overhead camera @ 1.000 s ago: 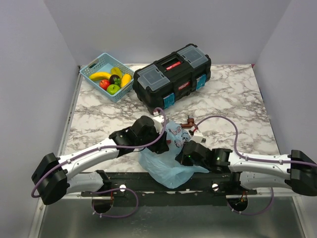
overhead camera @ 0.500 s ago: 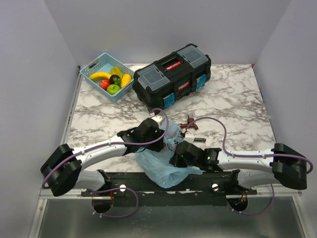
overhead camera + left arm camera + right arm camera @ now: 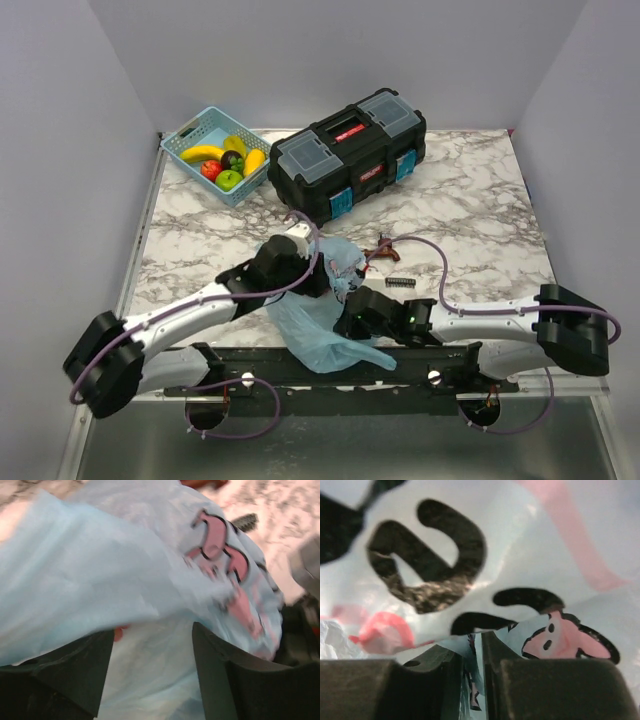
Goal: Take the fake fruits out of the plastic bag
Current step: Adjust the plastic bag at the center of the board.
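Observation:
The light-blue plastic bag (image 3: 320,330) with pink-and-dark prints lies crumpled at the table's near edge, its upper part lifted between my two grippers. My left gripper (image 3: 325,280) is open, and bag film (image 3: 125,580) drapes over and between its fingers (image 3: 75,670). A small red patch (image 3: 118,633) shows by the left finger; I cannot tell what it is. My right gripper (image 3: 348,312) is slightly open, with a fold of the bag (image 3: 520,555) in the narrow gap (image 3: 481,637). Fake fruits (image 3: 228,160) lie in the basket.
A rigid light-blue lattice basket (image 3: 190,128) stands at the back left. A black toolbox (image 3: 345,155) stands behind the bag. A small brown metal piece (image 3: 382,250) and a small dark strip (image 3: 400,283) lie on the marble top to the bag's right.
My left gripper has moved back and left, and slightly down. My right gripper has slid left along the near edge, staying on the bag.

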### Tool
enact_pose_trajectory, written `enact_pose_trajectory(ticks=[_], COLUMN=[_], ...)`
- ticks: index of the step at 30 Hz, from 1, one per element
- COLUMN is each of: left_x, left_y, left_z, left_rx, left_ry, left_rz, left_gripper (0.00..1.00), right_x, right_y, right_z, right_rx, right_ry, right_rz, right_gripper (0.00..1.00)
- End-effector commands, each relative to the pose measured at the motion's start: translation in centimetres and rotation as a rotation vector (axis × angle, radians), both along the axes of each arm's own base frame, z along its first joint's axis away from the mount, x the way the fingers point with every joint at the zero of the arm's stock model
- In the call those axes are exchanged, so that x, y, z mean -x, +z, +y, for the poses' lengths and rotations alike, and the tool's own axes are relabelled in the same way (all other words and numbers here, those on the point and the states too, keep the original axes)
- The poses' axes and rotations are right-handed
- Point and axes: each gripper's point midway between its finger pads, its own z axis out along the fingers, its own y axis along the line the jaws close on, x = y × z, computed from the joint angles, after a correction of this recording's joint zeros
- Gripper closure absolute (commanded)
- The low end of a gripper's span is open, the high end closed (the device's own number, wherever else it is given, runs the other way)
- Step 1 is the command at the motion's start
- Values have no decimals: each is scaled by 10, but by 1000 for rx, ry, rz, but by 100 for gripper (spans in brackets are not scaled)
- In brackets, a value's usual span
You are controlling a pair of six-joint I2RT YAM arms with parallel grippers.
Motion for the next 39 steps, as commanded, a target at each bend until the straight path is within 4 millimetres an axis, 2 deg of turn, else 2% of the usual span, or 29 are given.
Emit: enact_pose_trajectory(ticks=[1, 3, 8, 10, 13, 18, 22, 28, 30, 32, 34, 36, 39], left_x=[47, 65, 97, 102, 106, 120, 138, 169, 176, 174, 167, 150, 142], left_y=[23, 30, 51, 58, 75, 121, 154, 173, 176, 169, 150, 131, 109], left_z=[-12, -11, -2, 2, 4, -2, -6, -13, -18, -24, -28, -28, -29], left_rx=[210, 244, 307, 313, 347, 472, 565, 632, 631, 587, 519, 450, 406], left_ry=[-214, -292, -404, -412, -398, -470, -587, -744, -784, -772, -722, -613, -569], left_rz=[-23, -19, -39, -53, -63, -100, -164, -139, -133, -126, -107, -93, -73], left_gripper=[31, 27, 24, 23, 22, 22, 21, 19, 19, 20, 24, 30, 33], right_x=[-6, -6, -13, -18, -27, -41, -49, -53, -54, -57, -62, -63, -66], right_y=[-1, -3, 0, 9, 31, 74, 95, 129, 141, 146, 147, 146, 136], right_z=[-3, -1, 0, -1, -2, -4, -17, -36, -43, -49, -50, -40, -24], right_rx=[29, 31, 92, 114, 133, 149, 199, 213, 205, 213, 222, 215, 234], right_ry=[-48, -44, -50, -59, -71, -87, -120, -118, -122, -125, -113, -61, -4], right_rz=[-20, -18, -37, -63, -108, -192, -236, -305, -334, -363, -380, -398, -414], right_gripper=[69, 54, 36, 27, 20, 14, 12, 7, 5, 0, 0, 0, 0])
